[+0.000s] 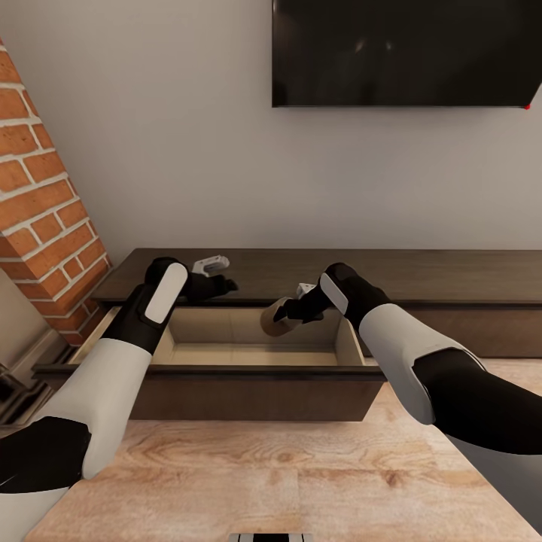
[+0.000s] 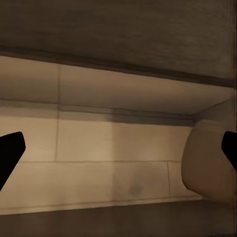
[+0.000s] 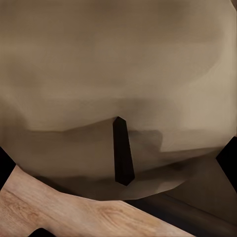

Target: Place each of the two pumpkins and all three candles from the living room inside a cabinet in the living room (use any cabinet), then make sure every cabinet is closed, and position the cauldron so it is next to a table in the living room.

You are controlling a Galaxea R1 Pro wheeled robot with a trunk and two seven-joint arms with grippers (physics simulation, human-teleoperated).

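Observation:
The long dark-brown cabinet (image 1: 421,275) runs along the wall, with one wide drawer (image 1: 226,354) pulled out and its pale wood inside bare. My right gripper (image 1: 292,310) is shut on a tan candle (image 1: 274,318), holding it tilted above the drawer's right half. Up close the candle (image 3: 118,74) shows its dark wick (image 3: 122,150), with my black fingers (image 3: 228,157) at its sides. My left gripper (image 1: 223,285) hangs open over the drawer's back edge, nothing between its fingertips (image 2: 9,150). The left wrist view also catches the candle (image 2: 207,165) beside the drawer's inner wall.
A dark TV (image 1: 406,53) hangs on the wall above the cabinet. A red brick column (image 1: 41,218) stands close on the left, beside the drawer's left end. Light wood floor (image 1: 286,467) lies in front of the drawer.

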